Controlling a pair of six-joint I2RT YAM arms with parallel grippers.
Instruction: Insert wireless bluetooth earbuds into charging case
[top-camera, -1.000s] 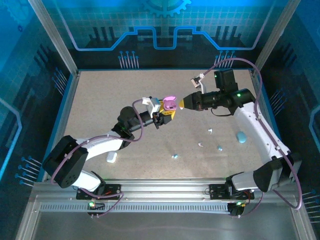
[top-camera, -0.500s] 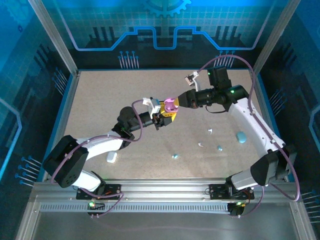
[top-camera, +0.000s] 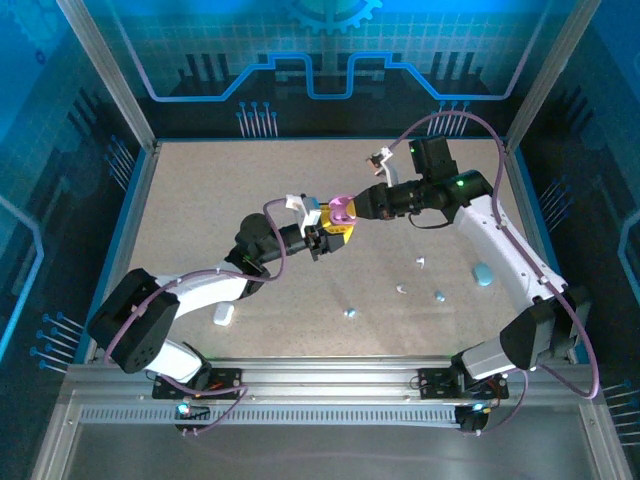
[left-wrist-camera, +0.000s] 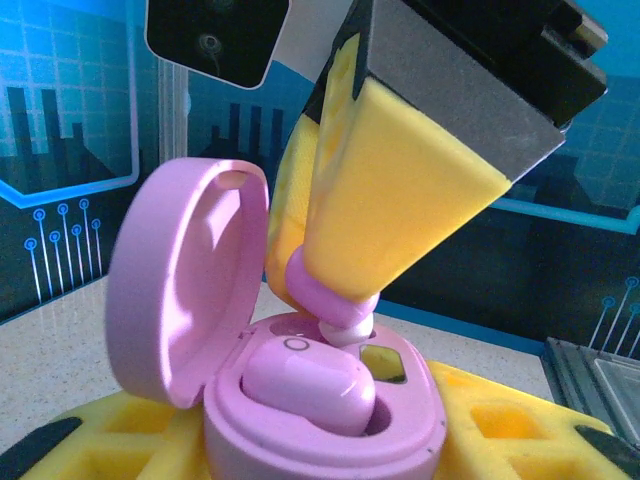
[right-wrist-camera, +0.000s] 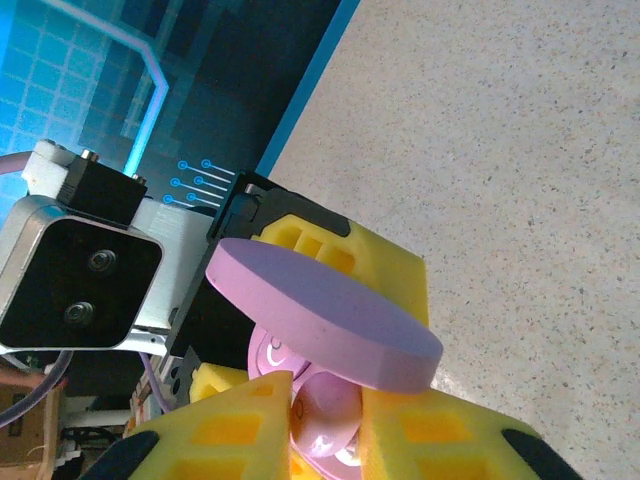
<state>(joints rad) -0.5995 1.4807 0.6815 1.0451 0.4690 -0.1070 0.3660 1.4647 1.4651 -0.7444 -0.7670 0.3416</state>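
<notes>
My left gripper is shut on the base of a purple charging case, held above the table's middle with its lid standing open. One purple earbud lies seated in the near slot. My right gripper comes in from the right, shut on a second purple earbud whose white tip touches the rim of the far slot. In the right wrist view that earbud is pinched between the yellow pads just below the lid.
Loose on the table at the right lie two white buds and two light blue buds. A light blue case sits near the right arm. A white case rests by the left arm.
The right gripper has moved left with the purple earbud, from beside the case to over its open slot. The left arm and the case have stayed put.
</notes>
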